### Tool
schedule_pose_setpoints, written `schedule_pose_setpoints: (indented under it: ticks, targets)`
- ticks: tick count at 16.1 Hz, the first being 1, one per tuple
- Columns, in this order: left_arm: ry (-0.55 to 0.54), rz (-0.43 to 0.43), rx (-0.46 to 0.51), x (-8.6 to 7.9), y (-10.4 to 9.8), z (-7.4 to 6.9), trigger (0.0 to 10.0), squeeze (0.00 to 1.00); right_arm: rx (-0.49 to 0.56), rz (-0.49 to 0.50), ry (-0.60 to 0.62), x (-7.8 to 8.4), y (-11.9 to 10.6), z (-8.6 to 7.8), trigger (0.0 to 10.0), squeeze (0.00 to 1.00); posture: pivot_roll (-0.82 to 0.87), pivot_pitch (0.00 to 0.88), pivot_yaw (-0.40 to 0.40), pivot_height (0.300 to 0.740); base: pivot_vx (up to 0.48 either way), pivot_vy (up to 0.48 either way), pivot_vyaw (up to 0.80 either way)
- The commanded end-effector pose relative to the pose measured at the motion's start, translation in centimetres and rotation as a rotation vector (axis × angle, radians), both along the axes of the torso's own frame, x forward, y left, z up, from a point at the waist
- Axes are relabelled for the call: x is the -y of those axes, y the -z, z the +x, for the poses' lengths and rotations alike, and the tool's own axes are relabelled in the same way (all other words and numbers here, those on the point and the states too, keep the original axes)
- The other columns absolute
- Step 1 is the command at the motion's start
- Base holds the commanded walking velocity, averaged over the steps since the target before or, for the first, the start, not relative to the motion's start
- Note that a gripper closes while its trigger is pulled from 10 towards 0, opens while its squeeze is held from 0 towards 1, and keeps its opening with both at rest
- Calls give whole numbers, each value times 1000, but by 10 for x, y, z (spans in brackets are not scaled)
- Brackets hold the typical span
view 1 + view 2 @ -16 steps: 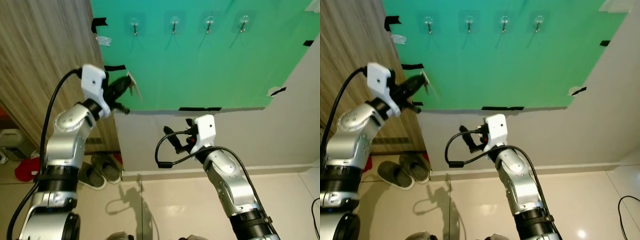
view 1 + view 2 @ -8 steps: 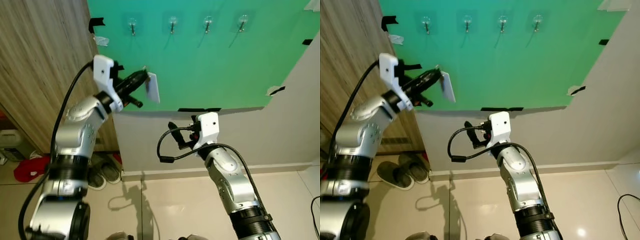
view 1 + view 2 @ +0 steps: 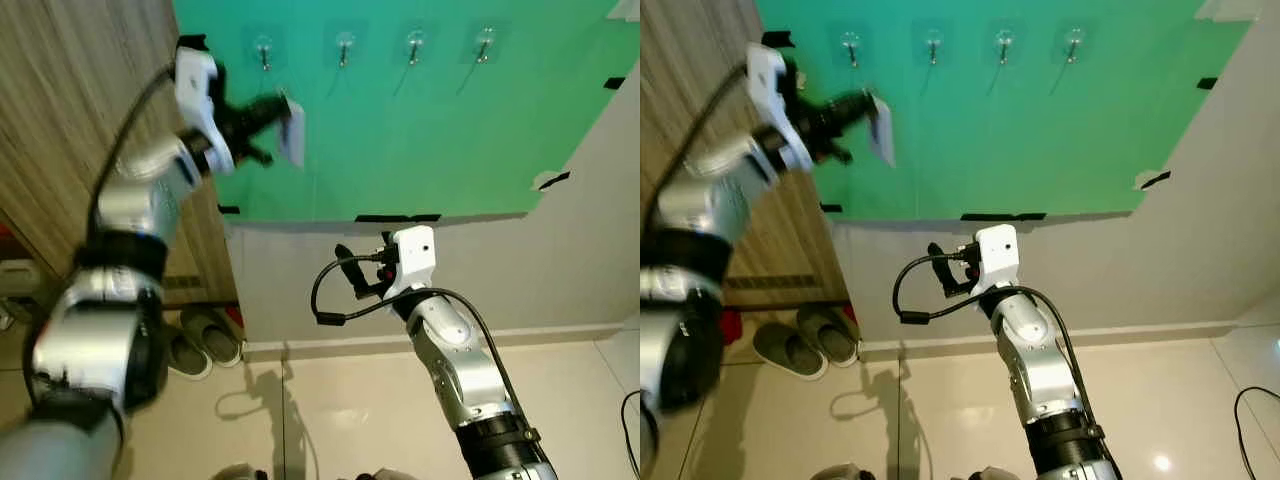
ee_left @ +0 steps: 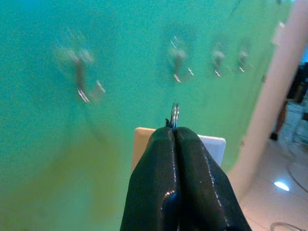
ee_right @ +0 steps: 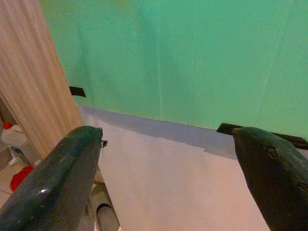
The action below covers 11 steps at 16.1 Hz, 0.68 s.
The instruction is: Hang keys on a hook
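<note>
A row of several clear hooks [image 3: 343, 47] is stuck high on a green sheet [image 3: 440, 130] on the wall. My left gripper [image 3: 272, 112] is raised in front of the sheet, just below and right of the leftmost hook [image 3: 264, 50]. It is shut on the keys [image 3: 293, 132], a white tag with a small metal ring. In the left wrist view the ring [image 4: 174, 115] sticks up from the closed fingertips, the white tag [image 4: 214, 145] behind them, and the leftmost hook [image 4: 82, 83] is blurred. My right gripper [image 3: 347, 268] is held low before the grey wall, open and empty [image 5: 168, 163].
A wooden panel [image 3: 80, 110] borders the green sheet on the left. A pair of slippers [image 3: 205, 338] lies on the tiled floor at its foot, with a red item [image 3: 55, 338] and a white jug [image 3: 20, 285] further left. A black cable [image 3: 632, 410] lies at the lower right.
My left arm has lifted the keys up, from the sheet's lower edge to just below the hooks. The right arm has stayed put.
</note>
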<state>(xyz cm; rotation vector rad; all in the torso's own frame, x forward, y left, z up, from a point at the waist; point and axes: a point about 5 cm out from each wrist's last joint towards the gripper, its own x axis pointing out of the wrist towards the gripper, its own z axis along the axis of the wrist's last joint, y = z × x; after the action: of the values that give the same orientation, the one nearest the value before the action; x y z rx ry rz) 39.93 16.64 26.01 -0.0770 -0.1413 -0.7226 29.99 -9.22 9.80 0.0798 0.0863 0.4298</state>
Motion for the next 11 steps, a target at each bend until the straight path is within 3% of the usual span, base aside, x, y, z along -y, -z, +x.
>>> schedule_pose_setpoints:
  ticks: [1,5,11]
  targets:
    - [-25,2,19,-4,-8,3,10000,0,12,-5,17,4,-1,-1,10000,0,-88,13,-13,740,0,0,0]
    - [-111,-43,0,-11,-21,13,10000,0,11,-8,27,4,2,-4,10000,0,-105,14,2,740,0,0,0]
    - [-117,-78,-36,-6,-19,16,10000,0,4,-5,50,6,5,-8,10000,0,-125,20,24,740,0,0,0]
